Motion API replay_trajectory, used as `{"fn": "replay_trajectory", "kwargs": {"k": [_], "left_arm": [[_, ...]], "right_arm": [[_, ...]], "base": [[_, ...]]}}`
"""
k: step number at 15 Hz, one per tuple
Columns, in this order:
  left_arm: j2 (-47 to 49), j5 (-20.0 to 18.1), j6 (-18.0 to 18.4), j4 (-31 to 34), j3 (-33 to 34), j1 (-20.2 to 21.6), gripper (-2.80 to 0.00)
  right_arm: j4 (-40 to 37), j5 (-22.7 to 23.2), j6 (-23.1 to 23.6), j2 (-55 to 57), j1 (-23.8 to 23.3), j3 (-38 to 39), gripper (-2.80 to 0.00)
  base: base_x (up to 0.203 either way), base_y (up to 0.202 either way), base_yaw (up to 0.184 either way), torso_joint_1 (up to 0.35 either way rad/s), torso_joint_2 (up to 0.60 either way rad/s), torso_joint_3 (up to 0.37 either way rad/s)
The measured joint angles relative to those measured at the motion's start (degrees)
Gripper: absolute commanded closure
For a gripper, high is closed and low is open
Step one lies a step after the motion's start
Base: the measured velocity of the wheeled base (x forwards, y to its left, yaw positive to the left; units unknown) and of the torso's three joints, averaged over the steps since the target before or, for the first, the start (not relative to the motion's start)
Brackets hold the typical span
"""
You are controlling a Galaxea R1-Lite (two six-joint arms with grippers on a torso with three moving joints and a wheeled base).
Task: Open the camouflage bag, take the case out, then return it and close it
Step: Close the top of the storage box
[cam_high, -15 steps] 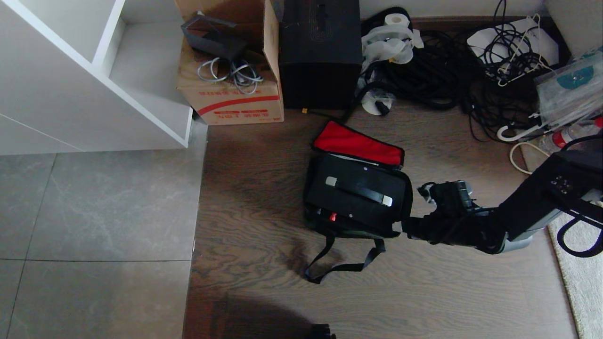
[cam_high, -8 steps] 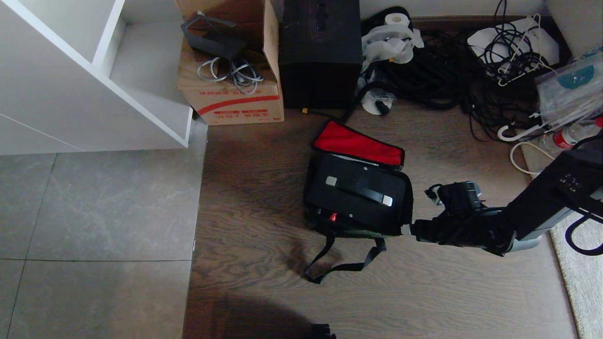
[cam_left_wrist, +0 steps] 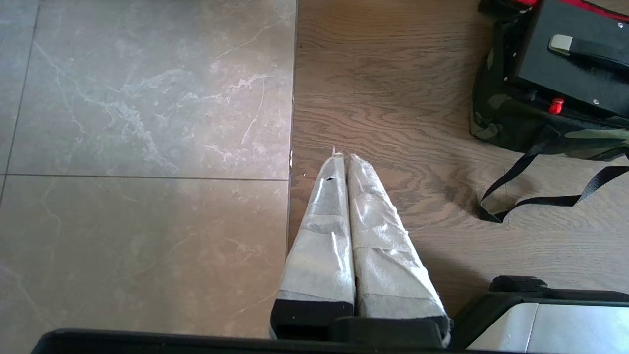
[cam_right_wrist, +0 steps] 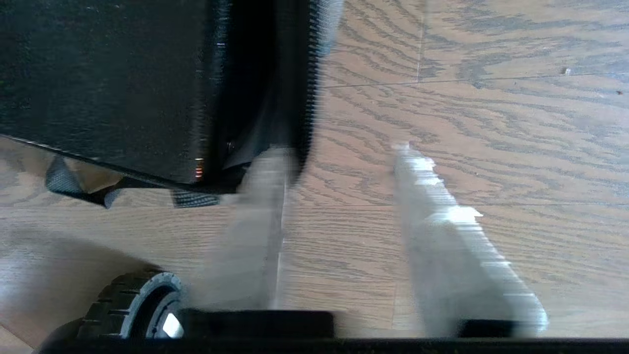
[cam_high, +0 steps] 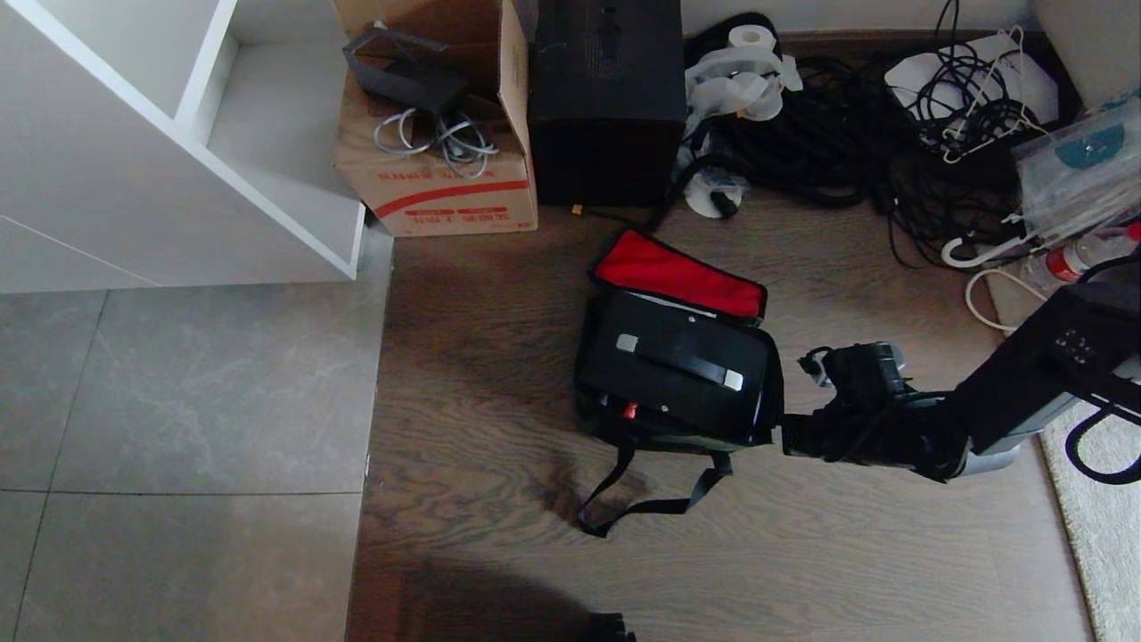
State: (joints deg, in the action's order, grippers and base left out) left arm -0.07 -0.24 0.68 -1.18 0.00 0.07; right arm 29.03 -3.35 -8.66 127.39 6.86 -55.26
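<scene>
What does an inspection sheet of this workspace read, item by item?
Surface: wood floor meeting grey tiles.
Job's things: camouflage bag open, red lid lining up, case inside.
Clutter: cardboard box, black upright box, toilet roll.
Grippers: right gripper at the bag's corner, jaws apart; left gripper parked, jaws shut.
Cables: black tangle by the wall.
Surroundings: white shelf unit, rug.

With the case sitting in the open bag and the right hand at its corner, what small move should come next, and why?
Probably nudge the right hand inward so it straddles the camouflage bag rim: its fingers are apart, nothing between them, and the case already sits inside with the red-lined lid folded back.
</scene>
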Motion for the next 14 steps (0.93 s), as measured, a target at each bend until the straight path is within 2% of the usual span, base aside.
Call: {"fn": "replay_trajectory", "kwargs": {"k": [9,10,12,14], "left_arm": [[0.0,0.0,0.0,0.0,0.0,0.0,0.0],[0.0,0.0,0.0,0.0,0.0,-0.1,0.0],[0.0,0.0,0.0,0.0,0.0,0.0,0.0],[0.0,0.0,0.0,0.0,0.0,0.0,0.0]], "right_arm": [[-0.2,0.3,0.1,-0.1,0.9,-1.6,0.0],[-0.6,0.5,0.5,-0.5,0.9,-1.7,-2.8],[-1.4,1.7,1.7,-1.4,0.8,-1.8,-2.8],[-1.0,5.0,1.0,-2.5,1.2,-2.0,-2.8]], "base": [[0.0,0.0,0.0,0.0,0.0,0.0],[0.0,0.0,0.0,0.0,0.0,0.0],[0.0,0.0,0.0,0.0,0.0,0.0],[0.0,0.0,0.0,0.0,0.0,0.0]]}}
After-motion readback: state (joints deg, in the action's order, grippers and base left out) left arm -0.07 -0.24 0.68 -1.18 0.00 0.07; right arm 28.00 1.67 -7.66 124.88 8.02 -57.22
